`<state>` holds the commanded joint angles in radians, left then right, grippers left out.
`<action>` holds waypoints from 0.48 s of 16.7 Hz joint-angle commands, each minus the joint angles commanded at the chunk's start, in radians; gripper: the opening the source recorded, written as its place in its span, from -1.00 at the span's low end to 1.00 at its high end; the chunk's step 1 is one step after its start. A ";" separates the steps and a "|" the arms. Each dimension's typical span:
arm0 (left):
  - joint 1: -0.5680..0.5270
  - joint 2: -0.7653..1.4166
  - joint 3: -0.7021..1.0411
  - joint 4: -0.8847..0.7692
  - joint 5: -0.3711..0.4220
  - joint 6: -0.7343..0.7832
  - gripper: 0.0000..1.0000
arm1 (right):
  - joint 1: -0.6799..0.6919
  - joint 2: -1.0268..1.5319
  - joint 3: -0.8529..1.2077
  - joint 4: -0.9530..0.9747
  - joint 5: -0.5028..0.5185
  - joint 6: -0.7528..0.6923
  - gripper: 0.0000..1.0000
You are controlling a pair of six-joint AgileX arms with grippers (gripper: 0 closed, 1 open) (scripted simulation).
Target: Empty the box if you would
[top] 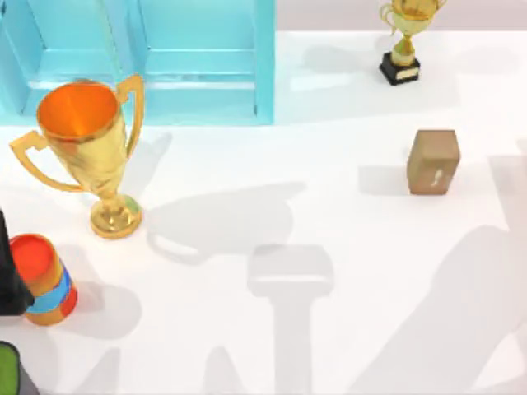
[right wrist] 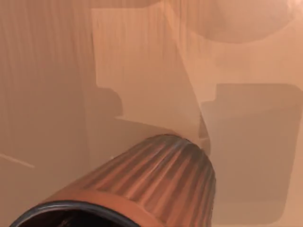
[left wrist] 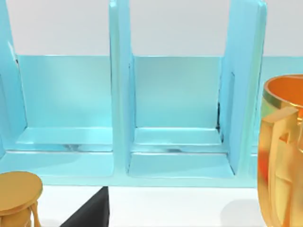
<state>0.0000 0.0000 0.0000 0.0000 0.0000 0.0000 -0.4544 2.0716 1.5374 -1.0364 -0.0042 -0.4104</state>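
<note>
Compartments of the cyan box [top: 206, 82] look bare: the left wrist view looks straight into two of them [left wrist: 120, 118], and I see only their floors and walls. The box stands at the far left of the worktop [top: 329, 329]. In front of it, clear of it, stands a large gold trophy [top: 90, 156] with an orange inside, upright on its foot. Nearer, at the left edge, a striped can [top: 45, 280] stands upright with a dark part of the left arm [top: 10, 280] just beside it. A small trophy [top: 403, 41] on a black base stands far on the right, and a brown block [top: 433, 160] lies on the right, well apart from the rest. The right wrist view has a ribbed cylinder [right wrist: 156, 179] very close, above the worktop; I cannot tell whether it is held.

For both arms, I cannot tell if the fingers are spread or pressed together.

My judgement is that the emptying is at its end or nearly so. The next move calls for checking the compartments beyond the top view's left edge, and for letting go of anything that is carried, well away from the box.
</note>
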 joint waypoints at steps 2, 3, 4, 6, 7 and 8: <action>0.000 0.000 0.000 0.000 0.000 0.000 1.00 | 0.000 0.000 0.000 0.000 0.000 0.000 0.40; 0.000 0.000 0.000 0.000 0.000 0.000 1.00 | 0.000 0.000 0.000 0.000 0.000 0.000 0.25; 0.000 0.000 0.000 0.000 0.000 0.000 1.00 | 0.000 0.000 0.000 0.000 0.000 0.000 0.10; 0.000 0.000 0.000 0.000 0.000 0.000 1.00 | 0.000 0.000 0.000 0.000 0.000 0.000 -0.21; 0.000 0.000 0.000 0.000 0.000 0.000 1.00 | 0.000 0.000 0.000 0.000 0.000 0.000 -0.36; 0.000 0.000 0.000 0.000 0.000 0.000 1.00 | 0.000 0.000 0.000 0.000 0.000 0.000 -0.51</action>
<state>0.0000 0.0000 0.0000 0.0000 0.0000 0.0000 -0.4544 2.0716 1.5374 -1.0364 -0.0042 -0.4104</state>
